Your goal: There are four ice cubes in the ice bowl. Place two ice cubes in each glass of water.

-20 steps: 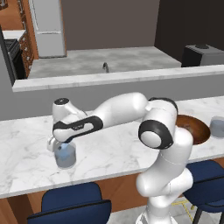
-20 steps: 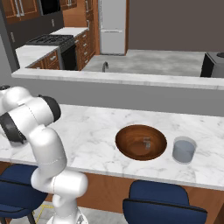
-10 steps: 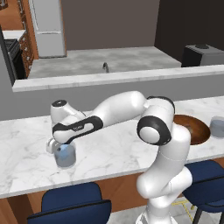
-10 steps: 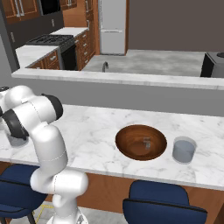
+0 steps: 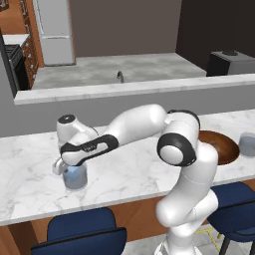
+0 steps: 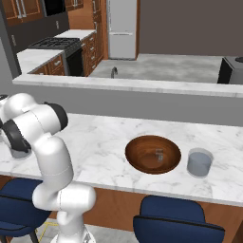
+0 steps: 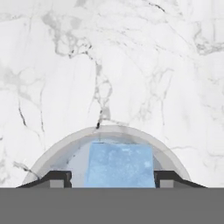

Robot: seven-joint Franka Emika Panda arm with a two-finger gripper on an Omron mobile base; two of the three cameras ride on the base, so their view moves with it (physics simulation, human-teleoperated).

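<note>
Presently: tool (image 7: 112, 178), fingers apart either side of an ice cube (image 7: 119, 165) without visibly pinching it, poised directly over the near glass (image 5: 75, 177) for a drop. Ice bowl (image 6: 153, 154) and second glass (image 6: 199, 162) stand well away along the desk (image 5: 129, 169); nothing intervenes.

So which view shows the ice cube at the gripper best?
The hand view: the ice cube sits large between the fingertips, over the glass. In the left base view it shows only as a pale blue patch just below the hand; the right base view gives no clear sight.
</note>
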